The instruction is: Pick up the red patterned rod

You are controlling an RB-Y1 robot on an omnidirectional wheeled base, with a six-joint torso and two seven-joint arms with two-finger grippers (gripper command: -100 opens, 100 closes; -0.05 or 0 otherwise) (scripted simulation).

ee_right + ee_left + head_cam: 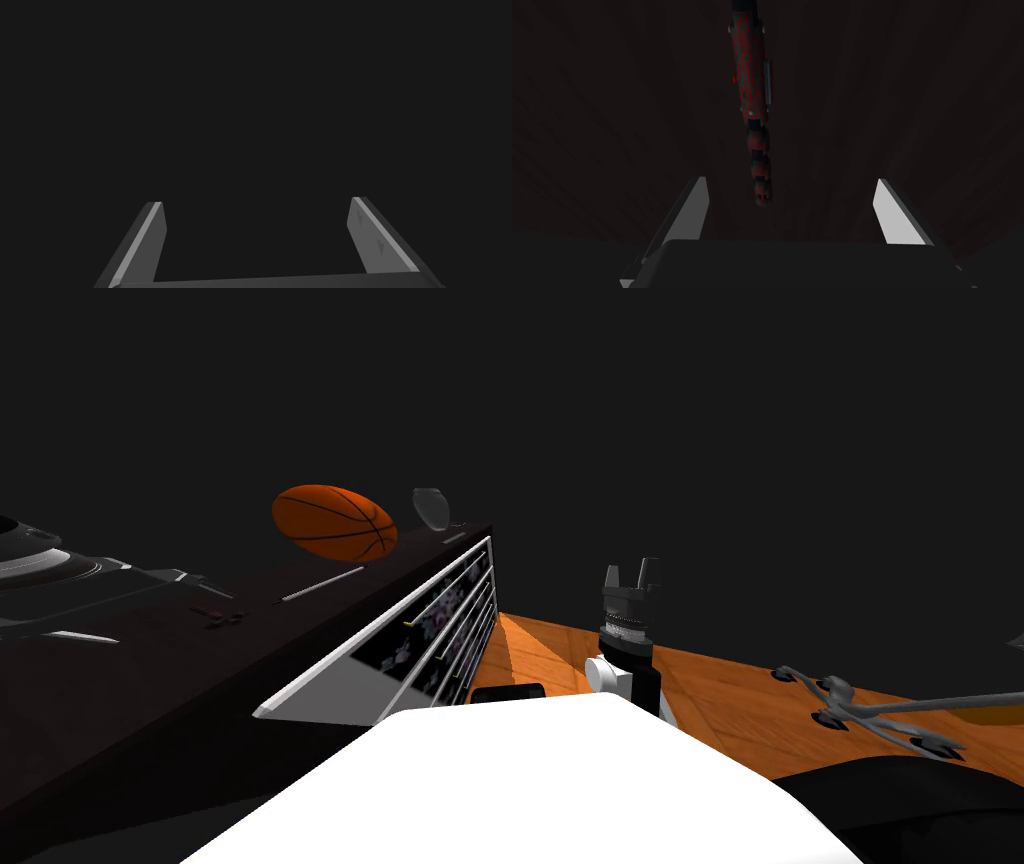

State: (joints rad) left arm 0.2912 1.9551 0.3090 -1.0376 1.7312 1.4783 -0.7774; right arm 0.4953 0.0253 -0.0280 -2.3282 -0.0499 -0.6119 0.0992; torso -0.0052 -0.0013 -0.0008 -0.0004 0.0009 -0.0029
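Observation:
The red patterned rod (752, 75) is dark with red markings and a beaded end. It lies on a dark wooden surface (612, 125) and points away from my left gripper (792, 200). That gripper is open, and the rod's near tip sits just beyond and between its fingertips, touching neither. In the head view, faint reddish marks (216, 616) show on the dark cabinet top (150, 668). My right gripper (632, 573) is raised beside the cabinet, open and empty, with its fingers (150, 235) spread.
An orange basketball (335, 521), a grey cup (432, 508) and a thin grey stick (320, 585) rest on the cabinet top, with my left arm and open gripper over its left. Patterned drawer fronts (440, 618) face the orange floor (740, 698). A chair base with castors (860, 708) stands to the right.

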